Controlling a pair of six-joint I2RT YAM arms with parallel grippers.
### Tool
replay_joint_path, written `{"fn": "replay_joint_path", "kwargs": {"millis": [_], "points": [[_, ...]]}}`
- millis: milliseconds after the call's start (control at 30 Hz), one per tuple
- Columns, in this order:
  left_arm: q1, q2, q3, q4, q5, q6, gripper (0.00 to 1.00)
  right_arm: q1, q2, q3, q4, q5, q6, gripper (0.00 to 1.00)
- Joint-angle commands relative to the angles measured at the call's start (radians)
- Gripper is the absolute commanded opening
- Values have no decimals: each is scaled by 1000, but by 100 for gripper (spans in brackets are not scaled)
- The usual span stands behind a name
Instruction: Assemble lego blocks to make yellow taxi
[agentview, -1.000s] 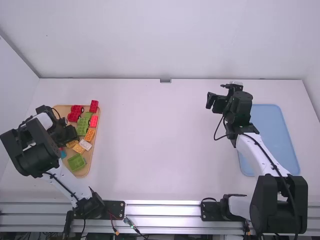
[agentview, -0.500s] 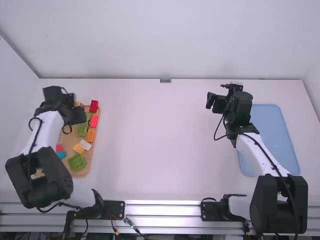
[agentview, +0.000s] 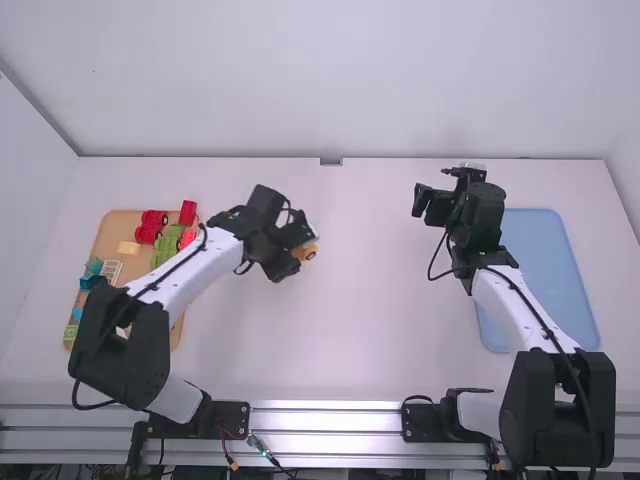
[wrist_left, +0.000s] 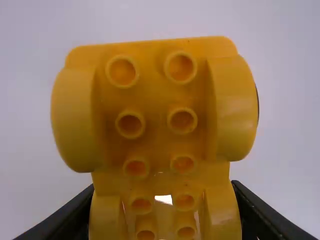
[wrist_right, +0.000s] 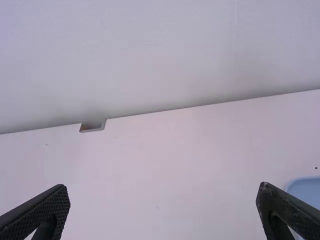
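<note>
One yellow wheeled base (wrist_left: 157, 100) sits clamped in left claw (wrist_left: 162, 212), right claw (wrist_right: 163, 192) spread wide; lower it level, wheels down, onto worktop (agentview: 350, 320).

1. Here's the left arm (agentview: 178, 280), elbow bent, forearm slanting away from its base and out across the tray (agentview: 550, 275), ending right of it.
2. Left wrist (agentview: 262, 225) is out at the forearm's end, and left gripper (agentview: 303, 250) hangs well apart from the tray, its fingers (wrist_left: 250, 212) clamped on a load.
3. Over to the right arm (agentview: 530, 315): elbow nearer the base than the tray is, forearm angled across the tray's left side.
4. Right wrist (agentview: 480, 215) sits beyond that, right gripper (agentview: 424, 202) left of the tray, fingers (wrist_right: 37, 215) spread wide, nothing between them.
</note>
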Motion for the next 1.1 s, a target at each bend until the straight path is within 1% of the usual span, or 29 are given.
{"fn": "replay_joint_path", "kwargs": {"millis": [0,67,133,233,333,367,400,467,533,667,733,800,833,967,1067], "points": [[-66,61,-6,28,11,106,49,3,10,38,-3,0,2,99],[-112,116,1,56,10,111,46,3,10,38,-5,0,1,99],[-143,163,22,43,10,130,43,3,10,38,-11,0,-10,99],[-174,225,57,21,10,163,43,3,10,38,-21,-1,-16,99],[-191,264,69,1,10,231,43,3,8,38,-43,-92,-151,99],[-191,266,68,0,9,235,43,3,7,38,-47,-106,-165,99],[-191,275,68,0,9,245,43,3,-2,38,-69,-172,-228,99],[-189,283,68,0,-7,244,43,3,-19,38,-98,-234,-297,99],[-189,285,68,-4,-23,245,45,3,-33,37,-116,-258,-320,99],[-188,286,63,0,-32,245,44,5,-70,37,-155,-259,-320,99],[-185,286,41,26,-32,245,41,4,-94,37,-181,-264,-319,99],[-185,286,28,46,-32,245,42,5,-101,37,-191,-262,-314,99],[-186,286,16,64,-32,245,44,5,-105,37,-198,-266,-312,99],[-187,286,-4,85,-32,244,44,3,-123,37,-230,-368,-356,99],[-192,286,-7,80,-32,245,47,4,-135,37,-239,-426,-399,99]]}}
